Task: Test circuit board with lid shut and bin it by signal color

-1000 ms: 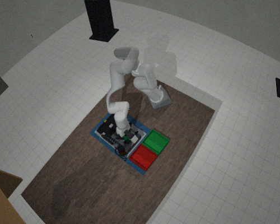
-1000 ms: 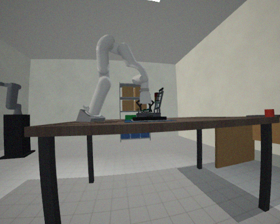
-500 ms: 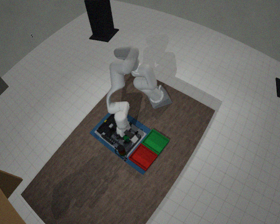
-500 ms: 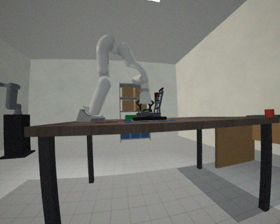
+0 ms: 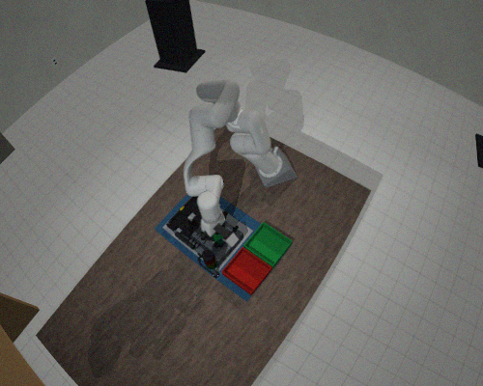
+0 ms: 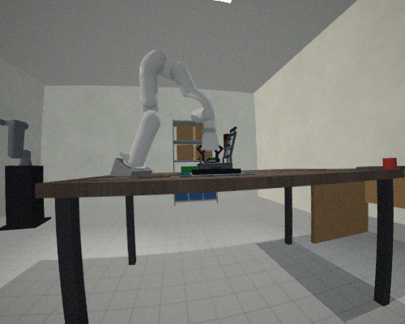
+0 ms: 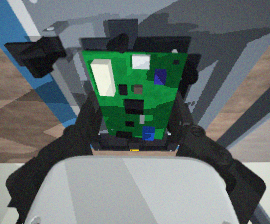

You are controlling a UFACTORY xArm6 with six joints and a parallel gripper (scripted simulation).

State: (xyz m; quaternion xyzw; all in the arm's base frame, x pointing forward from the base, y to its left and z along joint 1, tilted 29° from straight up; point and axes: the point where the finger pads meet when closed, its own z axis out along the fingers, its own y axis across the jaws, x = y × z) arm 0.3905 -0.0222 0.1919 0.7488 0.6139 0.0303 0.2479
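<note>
The green circuit board (image 7: 156,100) (image 5: 218,239) is face up between the fingers of my gripper (image 7: 134,100) (image 6: 211,159). The fingers stand along its two long sides, and my gripper is shut on it. Its large white connector (image 7: 103,78) is at the upper left in the wrist view. The board is low over the tester (image 6: 215,166); whether it touches the plate, pins or posts is hidden. The tester's lid (image 6: 230,147) stands open, nearly upright. The signal tower (image 5: 209,259) (image 6: 226,138) shows dark red and green sections. The tray's pockets are not clear.
The green bin (image 5: 269,242) and red bin (image 5: 247,271) stand upright side by side, on the side toward the right of the top view. The blue mat (image 5: 247,295) lies on the wooden table (image 5: 178,309). A black part (image 7: 38,56) juts up left of the board.
</note>
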